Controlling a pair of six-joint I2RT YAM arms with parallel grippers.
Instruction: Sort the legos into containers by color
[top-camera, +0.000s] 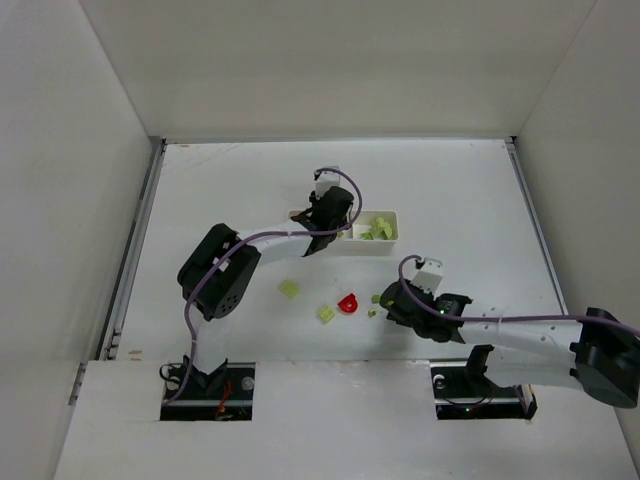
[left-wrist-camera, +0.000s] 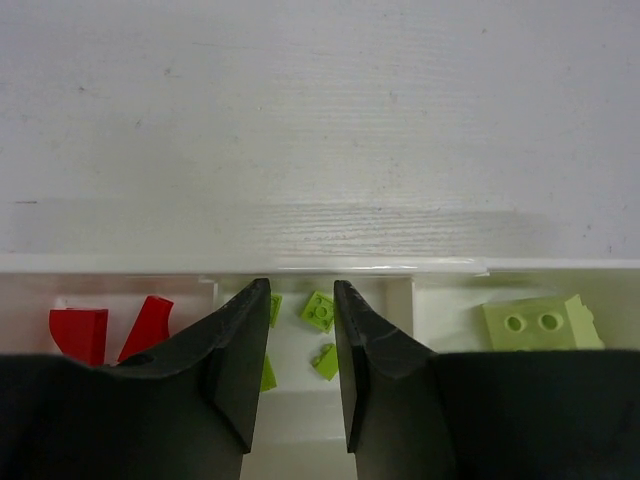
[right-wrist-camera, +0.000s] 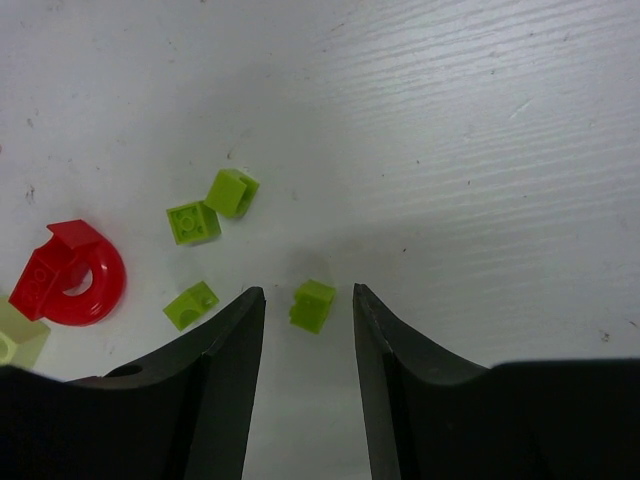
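Left gripper (left-wrist-camera: 300, 292) hangs over the middle compartment of the white tray (left-wrist-camera: 120, 266), jaws slightly apart and empty, with green legos (left-wrist-camera: 320, 310) below. Toward the near edge of the table (right-wrist-camera: 450, 120), right gripper (right-wrist-camera: 308, 290) stands parted around 1 green brick (right-wrist-camera: 313, 306), not touching it.

Desk (right-wrist-camera: 450, 120): white, with faint streaked grain.

Tray (left-wrist-camera: 300, 265), lower band of the left wrist view: white. It holds red legos (left-wrist-camera: 80, 330) at lower left, yellow-green bricks (left-wrist-camera: 319, 310) at centre, and a paler green two-stud plate (left-wrist-camera: 535, 325) at lower right.

Right wrist view: red arched piece (right-wrist-camera: 70, 275) at left, loose yellow-green bricks (right-wrist-camera: 313, 303) around centre.

Left claw (left-wrist-camera: 300, 290) and right claw (right-wrist-camera: 305, 295): black.

Cables (top-camera: 530, 319): purple.
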